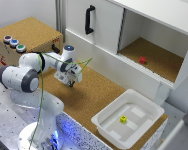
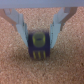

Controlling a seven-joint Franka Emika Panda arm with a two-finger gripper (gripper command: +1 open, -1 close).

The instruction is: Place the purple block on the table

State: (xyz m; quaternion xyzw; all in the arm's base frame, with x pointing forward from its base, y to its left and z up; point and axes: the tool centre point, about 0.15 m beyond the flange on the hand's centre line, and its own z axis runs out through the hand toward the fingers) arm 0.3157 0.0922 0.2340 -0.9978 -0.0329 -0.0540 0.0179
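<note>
Across the table [image 1: 101,95] runs brown cork, granular and flat, with a white speckled front edge. White cabinet [image 1: 144,40] behind it: one compartment open, cork-floored, small red cube [image 1: 142,60] inside. White plastic bin [image 1: 110,125], rectangular and smooth-walled, holds a yellow block [image 1: 123,119]. Cork-topped box [image 1: 34,32] carries round coloured buttons [image 1: 14,43]. My gripper [image 1: 71,83] hangs low over the cork. Wrist view: pale fingers [image 2: 20,29] clamped on the purple block [image 2: 38,44], a dark cube with yellow markings, lifted off the cork.
</note>
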